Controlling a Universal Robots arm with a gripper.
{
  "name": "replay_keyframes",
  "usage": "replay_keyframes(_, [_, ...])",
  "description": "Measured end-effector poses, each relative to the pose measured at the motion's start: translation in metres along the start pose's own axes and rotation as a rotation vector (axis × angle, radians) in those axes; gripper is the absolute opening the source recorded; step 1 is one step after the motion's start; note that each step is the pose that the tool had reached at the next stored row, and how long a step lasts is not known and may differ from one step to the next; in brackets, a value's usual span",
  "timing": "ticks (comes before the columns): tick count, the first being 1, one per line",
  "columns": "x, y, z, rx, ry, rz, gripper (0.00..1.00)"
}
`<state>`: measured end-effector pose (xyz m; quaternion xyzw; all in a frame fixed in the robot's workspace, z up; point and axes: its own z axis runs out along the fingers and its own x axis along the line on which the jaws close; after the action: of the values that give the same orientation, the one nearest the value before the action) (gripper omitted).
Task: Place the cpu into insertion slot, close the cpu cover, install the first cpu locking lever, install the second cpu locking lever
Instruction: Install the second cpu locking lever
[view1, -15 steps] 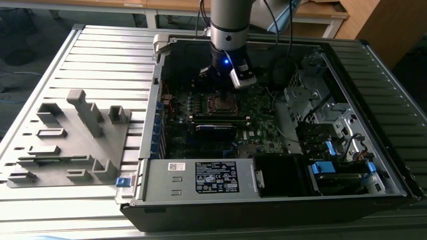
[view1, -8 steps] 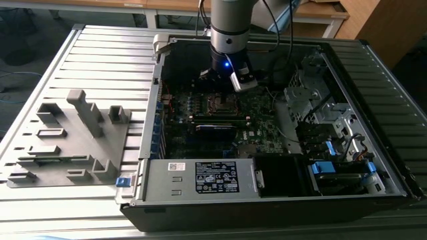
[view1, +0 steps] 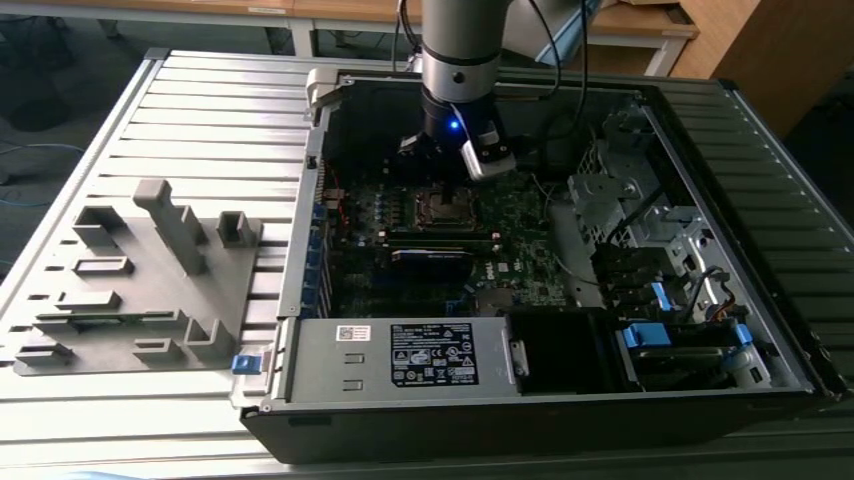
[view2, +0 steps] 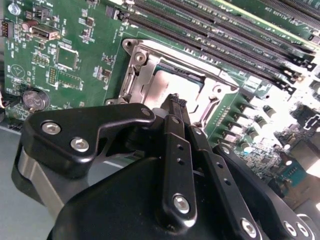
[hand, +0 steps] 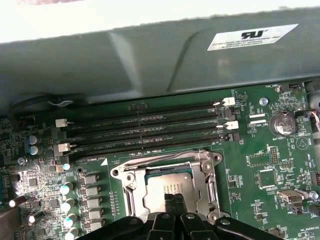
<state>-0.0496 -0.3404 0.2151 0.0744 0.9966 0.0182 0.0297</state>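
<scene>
Your gripper (view2: 176, 102) hangs just above the socket (hand: 167, 190), fingers pressed together with nothing between them, likely for pushing rather than grasping. The chip (hand: 165, 189) already sits inside the socket (cover (hand: 150, 167) lies down around it).

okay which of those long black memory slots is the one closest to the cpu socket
The memory slot at the socket-side edge of the bank: it runs right alongside the silver cpu cover; the other slots lie beyond it, toward the case wall.

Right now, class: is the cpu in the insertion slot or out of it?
In. The cpu lies flat inside the insertion slot, its grey top framed by the silver cpu cover, the gripper just above.
</scene>
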Motion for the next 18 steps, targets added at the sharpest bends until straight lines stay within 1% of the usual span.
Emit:
replay_keyframes(2, [-0.0002,0.0001,-0.0042,-0.0247,0.0038,0.002,0.11])
replay_keyframes(6, [-0.0002,0.0001,-0.0044,-0.0257,0.0040,0.002,0.11])
replay_keyframes(8, [-0.0003,0.0002,-0.0058,-0.0337,0.0052,0.002,0.11])
replay_keyframes(18, [-0.0004,0.0002,-0.0066,-0.0337,0.0052,0.002,0.11])
